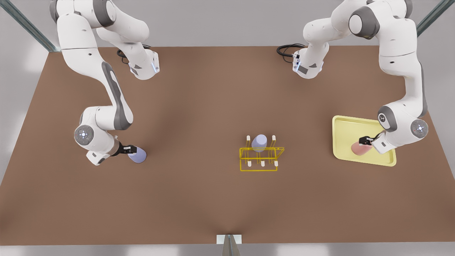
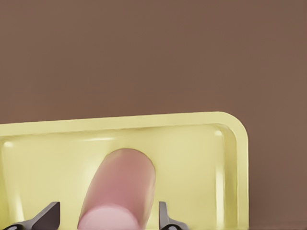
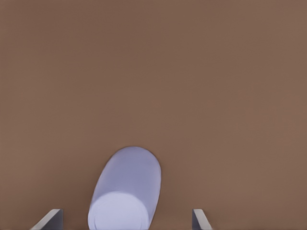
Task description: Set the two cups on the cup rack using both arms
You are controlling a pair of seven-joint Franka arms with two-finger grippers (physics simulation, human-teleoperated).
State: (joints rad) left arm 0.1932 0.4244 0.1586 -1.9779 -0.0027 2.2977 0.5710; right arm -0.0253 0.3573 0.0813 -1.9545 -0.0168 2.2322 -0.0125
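Note:
A pink cup (image 1: 359, 148) rests in the pale-yellow tray (image 1: 346, 129) at the front view's right. My left gripper (image 1: 365, 141) is over it. In the left wrist view the pink cup (image 2: 120, 189) sits between the two black fingertips (image 2: 48, 215) with small gaps on both sides, so the left gripper (image 2: 108, 208) is open. At the front view's left, my right gripper (image 1: 128, 149) is at a lavender-blue cup (image 1: 138, 155) on the table. There the cup (image 3: 127, 189) lies between widely spread fingers of the right gripper (image 3: 127, 215), which is open. The yellow wire cup rack (image 1: 261, 156) stands mid-table.
A second lavender-blue cup (image 1: 259, 142) sits on a back peg of the rack. The brown table (image 1: 199, 106) stretches wide between the arms. Black cables lie near each arm's base at the far edge.

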